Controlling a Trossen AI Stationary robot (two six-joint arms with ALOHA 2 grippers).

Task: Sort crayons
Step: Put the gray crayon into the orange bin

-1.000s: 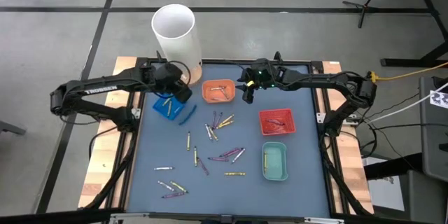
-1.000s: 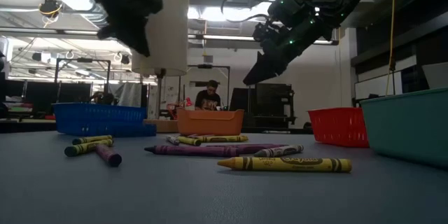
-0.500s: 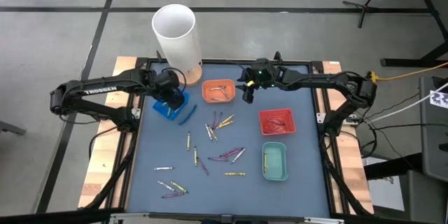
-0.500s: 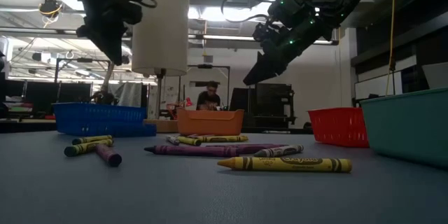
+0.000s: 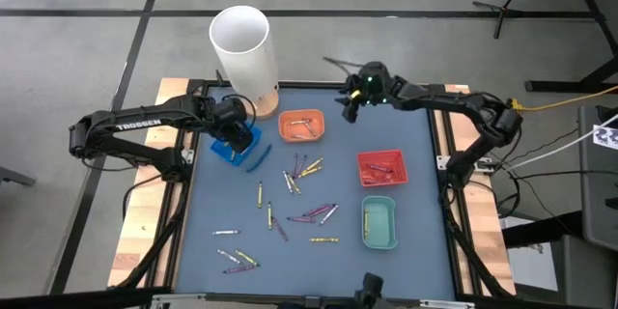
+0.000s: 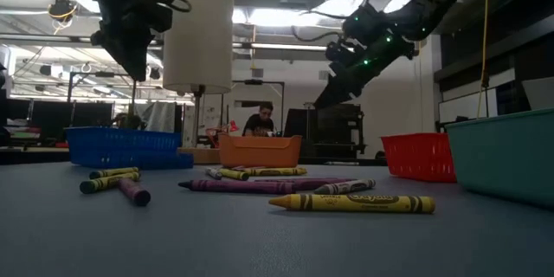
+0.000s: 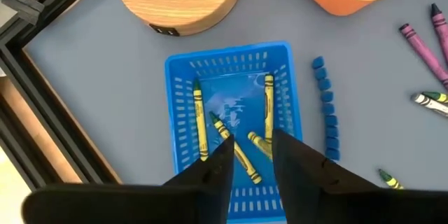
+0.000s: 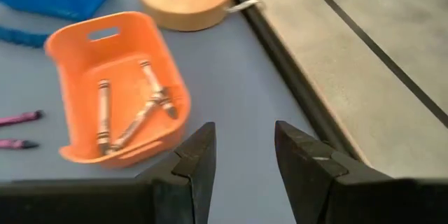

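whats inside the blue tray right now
The blue tray holds several yellow crayons, about four, lying loose and crossed on its floor. The left gripper hovers above it, fingers apart and empty, and covers the tray's near end, so more crayons there cannot be ruled out.

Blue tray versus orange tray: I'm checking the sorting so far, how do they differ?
The blue tray has slotted, basket-like walls; the orange tray has smooth solid walls with a handle slot. The blue tray holds yellow crayons, while the orange tray holds pale greyish crayons. The left tool hangs right over the blue tray; the right tool is beside the orange tray, near the table's edge. Both are small rectangular trays with a few crayons.
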